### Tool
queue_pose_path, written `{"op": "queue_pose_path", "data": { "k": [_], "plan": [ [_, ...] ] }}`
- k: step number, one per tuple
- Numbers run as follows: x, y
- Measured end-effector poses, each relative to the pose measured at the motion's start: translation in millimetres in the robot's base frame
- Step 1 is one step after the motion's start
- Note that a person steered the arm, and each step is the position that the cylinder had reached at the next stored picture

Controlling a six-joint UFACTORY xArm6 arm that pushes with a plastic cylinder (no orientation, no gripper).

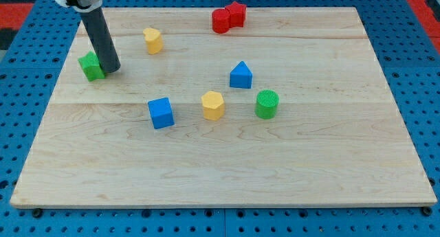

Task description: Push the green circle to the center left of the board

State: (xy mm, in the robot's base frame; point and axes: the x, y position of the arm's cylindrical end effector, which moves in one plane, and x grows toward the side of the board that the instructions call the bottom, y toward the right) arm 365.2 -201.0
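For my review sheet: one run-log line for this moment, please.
my tip: upper left, touching green block | green circle: right of centre, untouched | push: not begun

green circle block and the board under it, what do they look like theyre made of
The green round ribbed block looks like matte plastic, possibly 3D-printed: fine ridges run around its side and its colour is flat and even. The pale wooden board looks like light unpainted wood, with visible grain and plank seams running across it. My tip sits far off, beside the other green block.

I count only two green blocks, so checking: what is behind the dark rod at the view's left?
A green block sits behind my tip, touching it. Its right part is covered, so its shape is unclear.
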Motion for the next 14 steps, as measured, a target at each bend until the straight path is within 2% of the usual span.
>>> {"op": "queue_pose_path", "data": {
  "k": [2, 3, 5, 6, 8, 9, 12, 14],
  "plan": [
    [1, -21],
    [10, -14],
    [125, 11],
    [147, 76],
    [147, 301],
    [131, 343],
    [64, 276],
    [47, 239]
  ]
}}
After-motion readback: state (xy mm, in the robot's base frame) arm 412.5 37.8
